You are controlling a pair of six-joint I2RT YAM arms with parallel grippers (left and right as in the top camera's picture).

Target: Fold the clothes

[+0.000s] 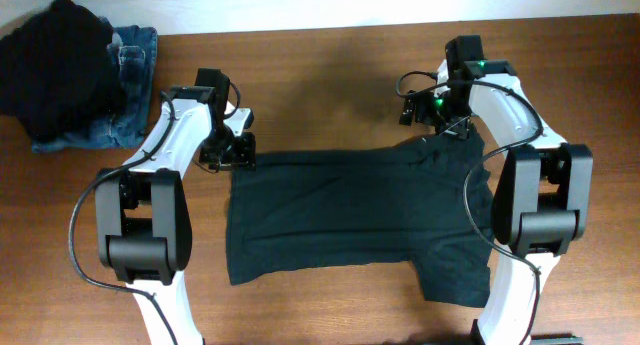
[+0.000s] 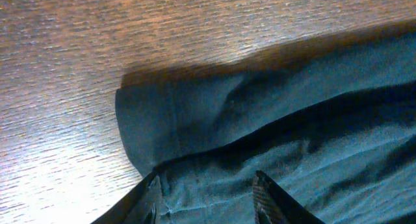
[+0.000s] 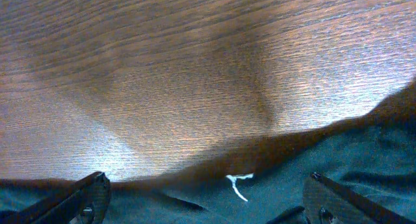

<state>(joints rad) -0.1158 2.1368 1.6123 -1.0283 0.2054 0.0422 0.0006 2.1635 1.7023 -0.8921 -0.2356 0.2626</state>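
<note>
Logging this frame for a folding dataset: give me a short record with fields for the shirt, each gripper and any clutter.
shirt: dark T-shirt, spread out mid-table
left gripper: open, over the shirt's far corner
right gripper: open, over the shirt's far edge, near a white thread
clutter: blue jeans and a black garment, heaped at the table's far left

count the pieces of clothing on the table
3: the dark T-shirt spread flat at the centre, blue jeans at the far left corner, and a black garment heaped on them. More may be hidden underneath.
</note>
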